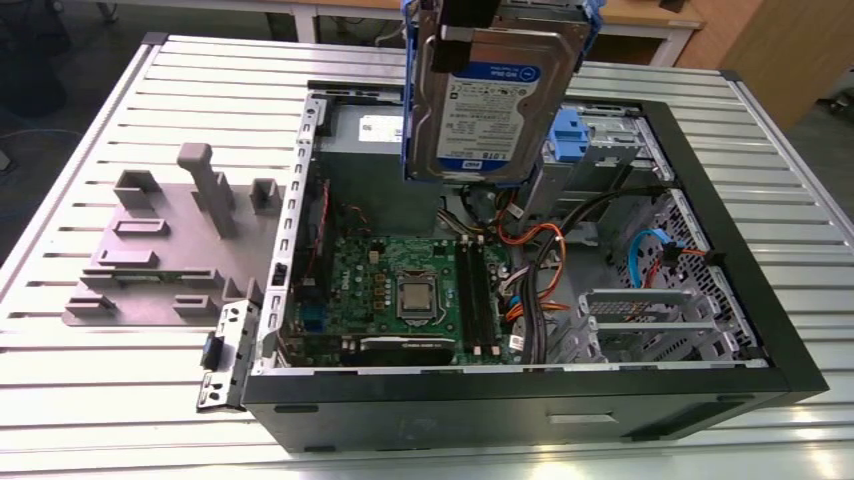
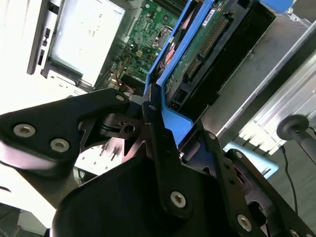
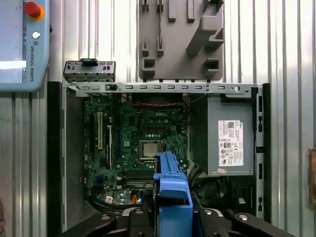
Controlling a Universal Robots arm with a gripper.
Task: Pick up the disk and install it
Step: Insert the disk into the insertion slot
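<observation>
Silver & blue, the disk hung high in the exterior view. It stood on its edge w/ its white-and-blue label facing the camera. The gripper held it from above, black fingers clamped on its top end. The disk was up in the air over the back part of the open PC case. Down in the case lay the green board, w/ orange wires beside it. A grey power box sat in the far corner, on the exterior view's left of the disk. A small blue latch showed just on the exterior view's right of the disk. The case stood on a ribbed metal table. A grey plate w/ blocks on it lay on the table, on the exterior view's left of the case.

In the second wrist view the gripper was seen up close. Its fingers were squeezed tight on the blue frame of the disk. The disk's green underside & its plug showed. The board & the power box were far below.

The first wrist view looked straight down. The blue frame stuck out between the gripper fingers. Under it was the open PC case, w/ the board & the power box inside. The grey plate lay just past the case. A control box w/ a red button lay on the table near the case.
</observation>
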